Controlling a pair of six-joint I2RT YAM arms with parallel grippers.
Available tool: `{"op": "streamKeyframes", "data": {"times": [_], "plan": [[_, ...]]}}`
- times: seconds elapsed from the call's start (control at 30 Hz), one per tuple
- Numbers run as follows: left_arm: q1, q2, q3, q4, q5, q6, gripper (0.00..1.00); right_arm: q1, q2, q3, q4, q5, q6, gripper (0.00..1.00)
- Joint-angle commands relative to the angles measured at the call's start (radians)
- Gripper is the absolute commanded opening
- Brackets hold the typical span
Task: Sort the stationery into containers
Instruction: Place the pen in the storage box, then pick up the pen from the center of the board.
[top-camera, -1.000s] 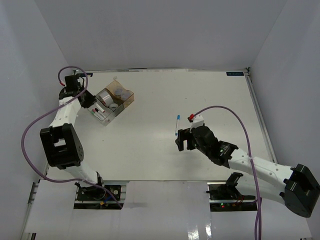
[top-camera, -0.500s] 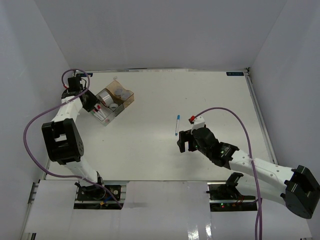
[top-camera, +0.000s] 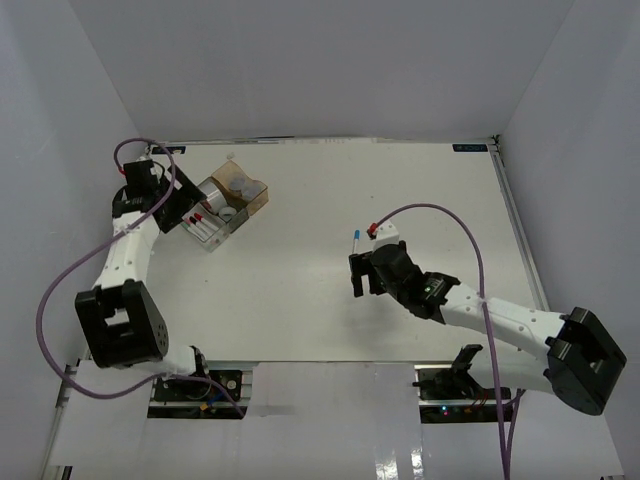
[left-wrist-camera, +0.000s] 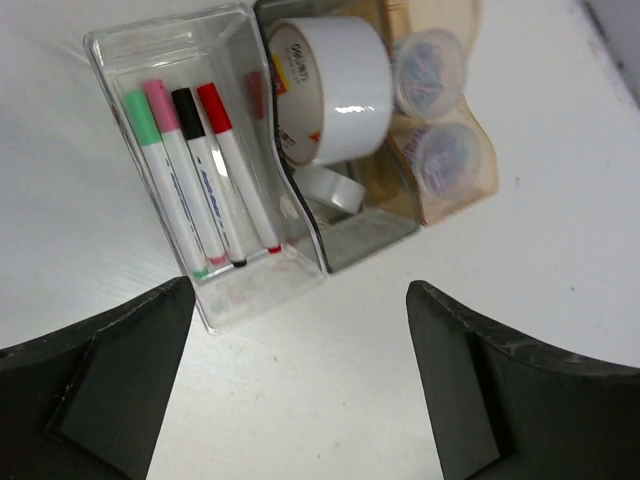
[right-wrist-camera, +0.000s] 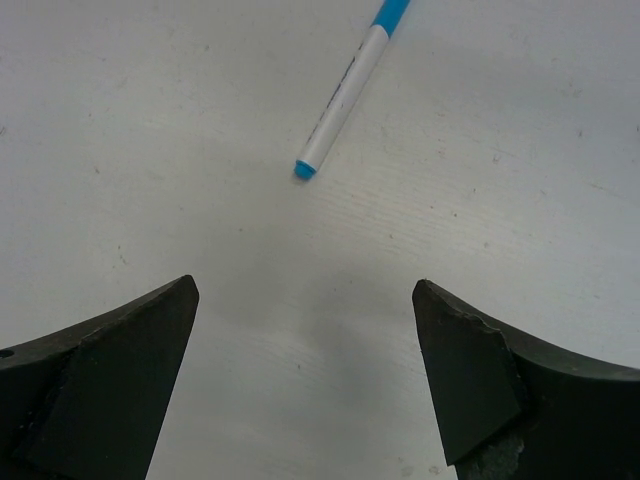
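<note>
**Hovering open-handed over the boxes and a loose blue marker**

Working on a white counter (top-camera: 330, 190) between pale walls.

Hovering the left hand (left-wrist-camera: 300, 300) above the boxes (top-camera: 213, 240) at the counter's far left, fingers spread wide and gripping nothing.

Hanging the right hand (right-wrist-camera: 303, 290) low over bare counter right of the middle, fingers likewise wide apart with nothing clamped between them.

Carrying the tape ring (left-wrist-camera: 335, 90) on its edge in the middle box (left-wrist-camera: 370, 240), where it is taking up most of the room.

Holding four markers side by side in the clear box (left-wrist-camera: 105, 90), all caps at the same end: green marker (left-wrist-camera: 170, 195), pink marker (left-wrist-camera: 188, 180), black marker (left-wrist-camera: 212, 185), red marker (left-wrist-camera: 243, 180).

Leaving the blue marker (right-wrist-camera: 350, 90) alone on the counter, just ahead of the right hand, touching neither finger, cap pointing away from the hand, well apart from the boxes.

Seating two round tubs, the far tub (left-wrist-camera: 425, 70) and the near tub (left-wrist-camera: 445, 150), lids up, one beside the other in the amber box (left-wrist-camera: 470, 195).

Tucking the clear roll (left-wrist-camera: 335, 190) just beside the tape ring in the middle box.
</note>
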Motion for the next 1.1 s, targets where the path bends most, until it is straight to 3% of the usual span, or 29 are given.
{"op": "streamKeyframes", "data": {"times": [0.0, 0.27, 0.3, 0.53, 0.57, 0.73, 0.97, 1.07], "plan": [[0.004, -0.201, -0.053, 0.001, 0.066, 0.054, 0.98, -0.002, 0.103, 0.127, -0.027, 0.072, 0.006, 0.95], [-0.05, -0.501, -0.242, 0.002, 0.113, 0.119, 0.98, -0.049, 0.364, 0.313, -0.063, 0.078, 0.047, 1.0], [-0.059, -0.522, -0.26, -0.009, 0.114, 0.125, 0.98, -0.063, 0.413, 0.326, -0.063, 0.075, 0.047, 0.93], [-0.121, -0.614, -0.29, -0.058, 0.177, 0.162, 0.98, -0.11, 0.579, 0.406, -0.063, 0.014, 0.078, 0.79], [-0.125, -0.62, -0.29, -0.059, 0.178, 0.163, 0.98, -0.109, 0.602, 0.411, -0.061, 0.015, 0.081, 0.73], [-0.159, -0.645, -0.297, -0.061, 0.217, 0.18, 0.98, -0.118, 0.651, 0.405, -0.034, 0.01, 0.098, 0.64], [-0.177, -0.668, -0.328, -0.062, 0.312, 0.159, 0.98, -0.132, 0.685, 0.339, -0.005, -0.002, 0.126, 0.4], [-0.177, -0.68, -0.348, -0.062, 0.373, 0.146, 0.98, -0.132, 0.673, 0.317, 0.005, -0.002, 0.124, 0.35]]}}
